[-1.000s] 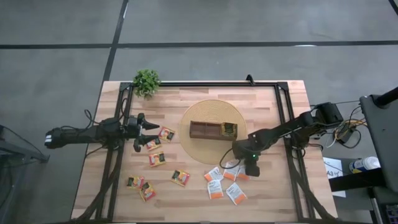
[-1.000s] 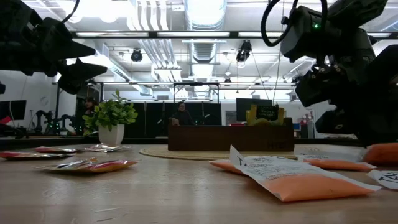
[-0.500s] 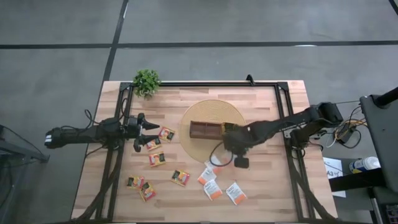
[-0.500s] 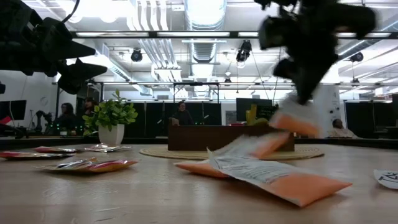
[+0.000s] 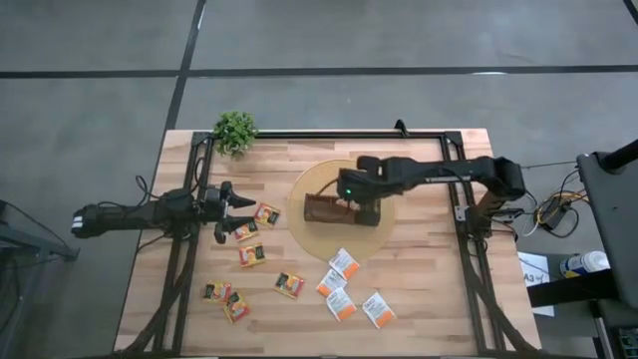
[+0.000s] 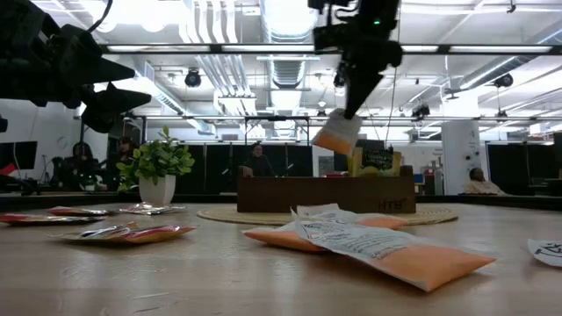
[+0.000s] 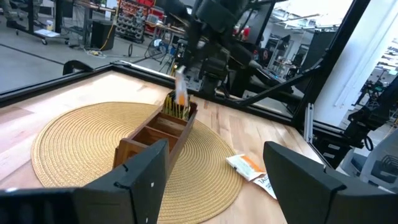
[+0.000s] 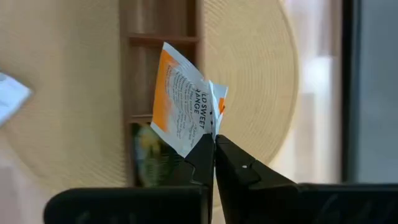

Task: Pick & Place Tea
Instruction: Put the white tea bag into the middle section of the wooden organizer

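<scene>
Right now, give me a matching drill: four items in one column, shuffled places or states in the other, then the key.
Items
1. right end effector
2. left end effector
3. wooden box
4. potted plant

Places or states
A. on the round woven mat
B. open, near the table's left edge over red-yellow sachets
C. at the table's far left corner
D. shut on a white-orange sachet, above the box

Pairs: 1-D, 2-B, 3-A, 4-C
</scene>
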